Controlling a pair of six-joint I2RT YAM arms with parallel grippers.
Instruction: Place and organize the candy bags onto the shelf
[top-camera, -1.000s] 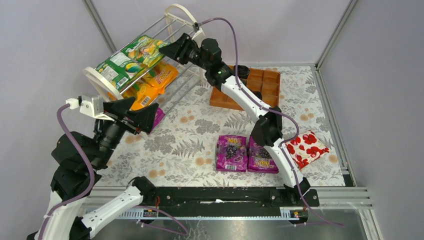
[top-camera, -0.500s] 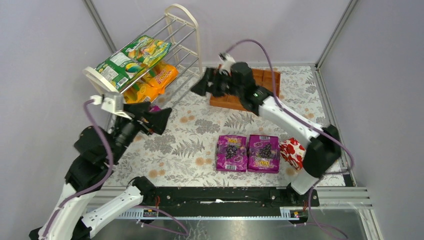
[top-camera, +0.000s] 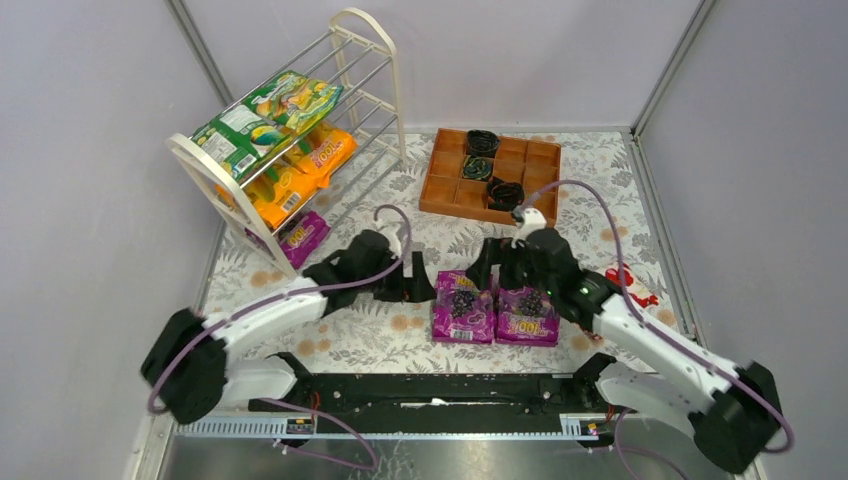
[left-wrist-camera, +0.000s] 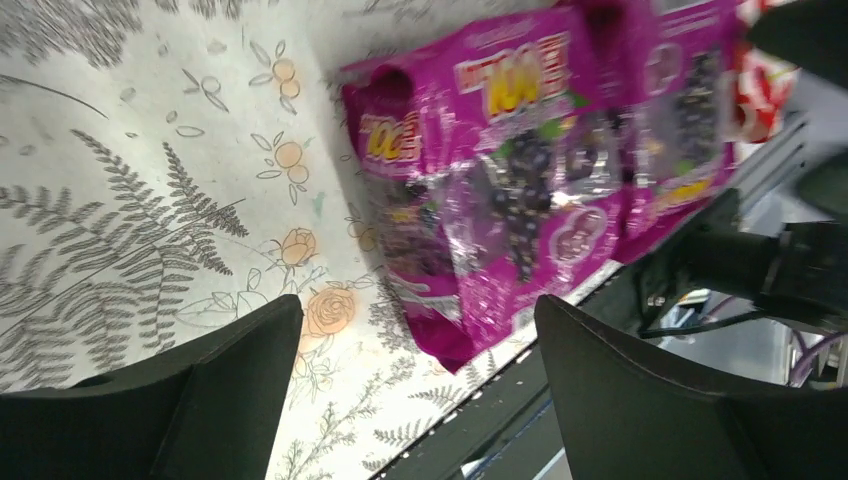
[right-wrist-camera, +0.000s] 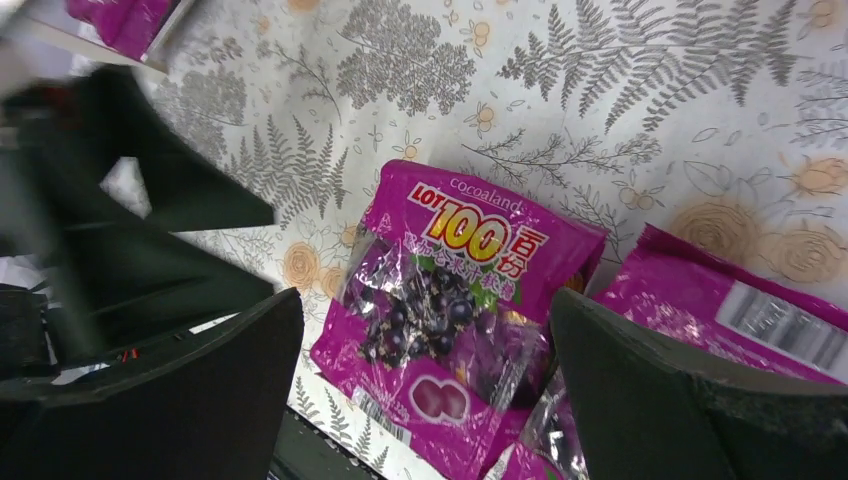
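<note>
Two purple candy bags lie side by side on the table, the left one (top-camera: 463, 306) and the right one (top-camera: 527, 313). The cream-white shelf (top-camera: 372, 62) holds green bags (top-camera: 262, 118) on top, orange bags (top-camera: 300, 168) on the middle tier and one purple bag (top-camera: 303, 237) on the lowest. My left gripper (top-camera: 418, 289) is open and empty just left of the left purple bag (left-wrist-camera: 480, 200). My right gripper (top-camera: 492, 275) is open and empty just above the two purple bags; the left one (right-wrist-camera: 445, 300) lies between its fingers in the right wrist view.
An orange-brown wooden tray (top-camera: 536, 168) with black coils (top-camera: 480, 142) stands at the back right. A red-and-white floral package (top-camera: 632, 288) lies right of the purple bags, partly behind my right arm. The black base rail (top-camera: 430, 392) runs along the near edge.
My left gripper has swung from beside the shelf down to the left purple bag. My right gripper has come from the shelf top, past the tray, down over the purple bags.
</note>
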